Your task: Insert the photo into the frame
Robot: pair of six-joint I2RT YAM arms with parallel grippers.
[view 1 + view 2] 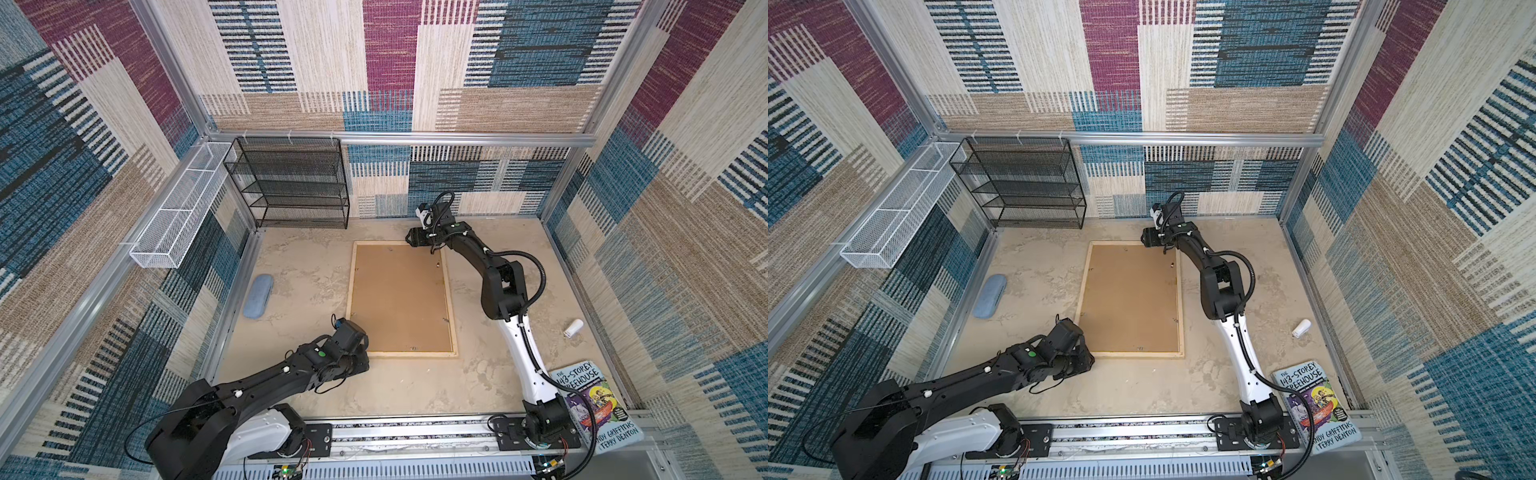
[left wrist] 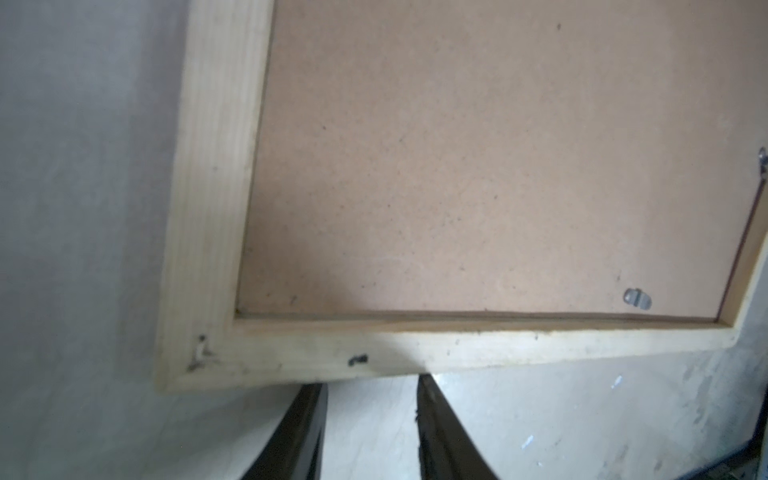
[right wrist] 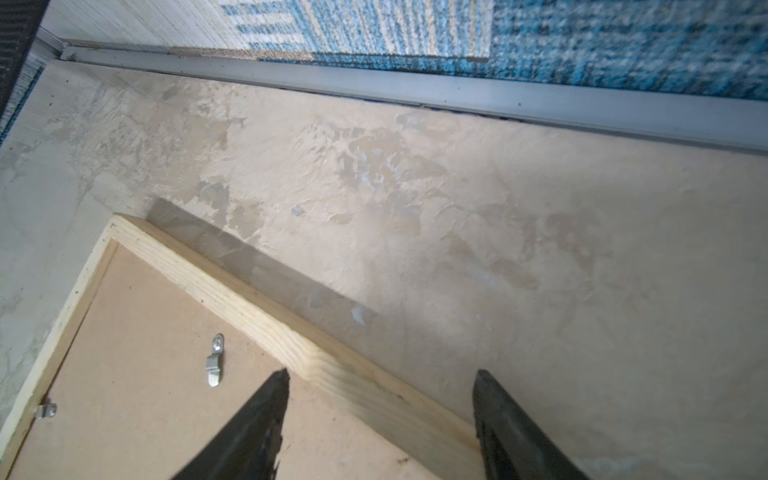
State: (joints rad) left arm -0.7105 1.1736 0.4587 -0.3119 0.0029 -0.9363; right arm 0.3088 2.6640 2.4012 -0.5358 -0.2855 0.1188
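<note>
1. frame [image 1: 350, 286] [image 1: 1138, 354]: lies flat near mid-table [image 1: 415, 386], back side up. Its long sides run from the near edge toward the far wall. It shows like this in both top views.
2. backing board [image 1: 401, 295] [image 1: 1129, 295]: brown, seated inside the frame's recess and filling it. A small metal clip [image 3: 215, 365] sits on the board near the edge, and the left wrist view shows another one [image 2: 638, 299].
3. photo: not visible in any view, so I can't tell whether it sits under the board.
4. left gripper [image 1: 359, 363] [image 2: 370, 380]: at the frame's near-left corner, low over the table. In the left wrist view the fingers [image 2: 432, 415] stand a narrow gap apart with bare table between them, nothing held. Their tips end at the outer edge of the pale wood strip [image 2: 232, 166] — I can't tell whether they touch it.
5. right gripper [image 1: 409, 237] [image 1: 1144, 239] [image 3: 382, 372]: at the frame's far-right corner. The jaws stand wide. In the right wrist view one finger is over the backing board [image 3: 137, 374] and the other over bare table, with a frame strip [image 3: 257, 299] passing between them. It holds nothing — contact with the wood can't be judged.
6. Off the frame:
   - A blue-grey glasses case [image 1: 257, 296] is to its left.
   - A small white bottle [image 1: 573, 328] is on its side, well to the right.
   - A book [image 1: 598, 407] is at the near-right corner.
   - A black mesh shelf rack [image 1: 291, 183] is against the far wall.
   - A white mesh basket [image 1: 183, 208] is on the left wall rail.
</note>
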